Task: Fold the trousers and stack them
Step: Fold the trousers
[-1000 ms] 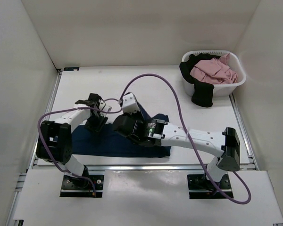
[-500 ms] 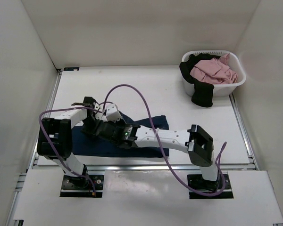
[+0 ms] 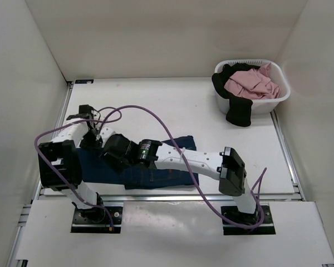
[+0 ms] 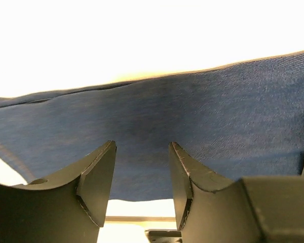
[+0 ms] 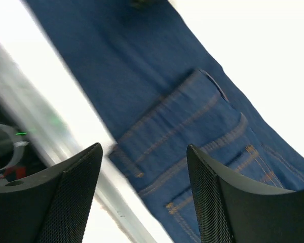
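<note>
Much of the trousers (image 3: 178,143) beneath the right arm (image 3: 195,161), left end unseen.

trousers (image 3: 156,177) mostly under the right arm (image 3: 183,159) from above; pocket seams perhaps motion-blurred at the wrist

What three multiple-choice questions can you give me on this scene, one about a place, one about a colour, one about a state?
1. Where on the table does the basket stand?
A. near left
B. far right corner
C. centre
2. What colour is the top garment in the basket?
A. pink
B. green
C. yellow
3. How is the right tool?
A. shut tight
B. open, empty
C. out of view

Answers: B, it sits in the corner by the far and right walls; A, pink cloth lies uppermost; B, its fingers stand apart above the trousers, nothing between.
</note>
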`<state>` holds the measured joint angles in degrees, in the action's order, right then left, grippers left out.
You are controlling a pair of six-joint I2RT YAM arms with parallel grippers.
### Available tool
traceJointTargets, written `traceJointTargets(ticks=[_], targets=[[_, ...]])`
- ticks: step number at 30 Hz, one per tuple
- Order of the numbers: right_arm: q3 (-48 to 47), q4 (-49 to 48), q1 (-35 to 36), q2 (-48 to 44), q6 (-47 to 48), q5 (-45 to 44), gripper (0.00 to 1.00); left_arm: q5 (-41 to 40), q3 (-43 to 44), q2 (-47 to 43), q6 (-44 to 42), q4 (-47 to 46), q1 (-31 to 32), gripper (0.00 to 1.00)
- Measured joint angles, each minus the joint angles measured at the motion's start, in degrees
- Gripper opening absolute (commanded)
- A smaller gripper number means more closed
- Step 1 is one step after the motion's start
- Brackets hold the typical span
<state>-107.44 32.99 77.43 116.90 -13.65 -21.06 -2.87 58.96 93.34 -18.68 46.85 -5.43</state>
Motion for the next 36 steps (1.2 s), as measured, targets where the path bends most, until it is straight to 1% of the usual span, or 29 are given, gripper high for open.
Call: traceJointTargets(ticks=[2,3,5,6,7,9,10,12,15,17,21,24,27,31,32,33,35,36], targets=[[-1.5,-0.1,0.0,-0.7,0.5,2.6,0.72,0.1,1.5,-1.0,-0.8,1.2,-0.3,0.59],[-1.4,-0.1,-0.1,-1.5,0.4,3.2,0.71,0.7,2.5,-1.5,-1.2,2.1,-0.3,0.60],[1.6,-1.2,-0.8,-4.6,-1.0,3.4,0.67,2.3,5.0,-2.8,-1.9,4.3,0.0,0.60],[5.3,-2.3,-1.6,-7.3,-2.6,3.0,0.62,3.0,6.2,-3.6,-2.2,5.3,0.4,0.60],[9.5,-2.3,-2.8,-10.4,-4.5,2.4,0.47,3.9,7.4,-4.4,-2.5,6.4,1.2,0.60],[17.3,-2.1,-6.7,-16.3,-9.9,0.8,0.28,6.4,9.4,-6.1,-2.9,8.4,3.5,0.60],[21.6,-3.2,-9.6,-19.1,-13.0,0.4,0.12,8.1,10.2,-6.9,-3.2,9.4,5.4,0.60],[30.6,-5.4,-16.7,-24.1,-18.4,0.0,0.01,11.0,10.9,-7.8,-3.8,10.9,9.2,0.60],[39.9,-8.5,-26.9,-25.4,-23.8,-0.2,0.00,14.0,9.7,-7.9,-4.0,11.8,15.6,0.60],[41.9,-9.5,-30.5,-23.1,-25.5,0.3,0.00,14.7,7.8,-7.4,-3.8,11.3,19.2,0.60],[41.8,-12.5,-35.8,-16.0,-29.6,2.0,0.00,13.0,3.7,-3.7,-2.7,9.2,23.1,0.60],[41.5,-13.6,-39.6,-11.9,-33.3,2.3,0.00,8.9,-0.1,-0.4,-1.8,5.8,25.2,0.60],[40.4,-13.8,-42.0,-10.9,-37.6,1.9,0.00,3.5,-2.9,2.8,-0.8,2.8,27.4,0.60],[38.2,-13.4,-44.5,-10.0,-40.0,0.5,0.00,-0.4,-2.7,2.8,-0.2,2.4,29.7,0.60],[37.6,-13.4,-45.1,-9.7,-39.8,0.4,0.02,-0.7,-2.7,2.8,0.0,2.4,29.9,0.60],[37.1,-13.4,-45.6,-9.7,-39.2,0.5,0.21,-0.9,-2.6,2.9,0.1,2.5,29.9,0.60],[36.4,-13.4,-46.5,-10.1,-36.5,1.4,0.54,-1.1,-2.1,3.3,0.2,2.7,29.9,0.60],[36.3,-13.5,-46.8,-10.7,-35.2,2.3,0.74,-1.2,-1.7,3.7,0.3,2.9,29.9,0.60]])
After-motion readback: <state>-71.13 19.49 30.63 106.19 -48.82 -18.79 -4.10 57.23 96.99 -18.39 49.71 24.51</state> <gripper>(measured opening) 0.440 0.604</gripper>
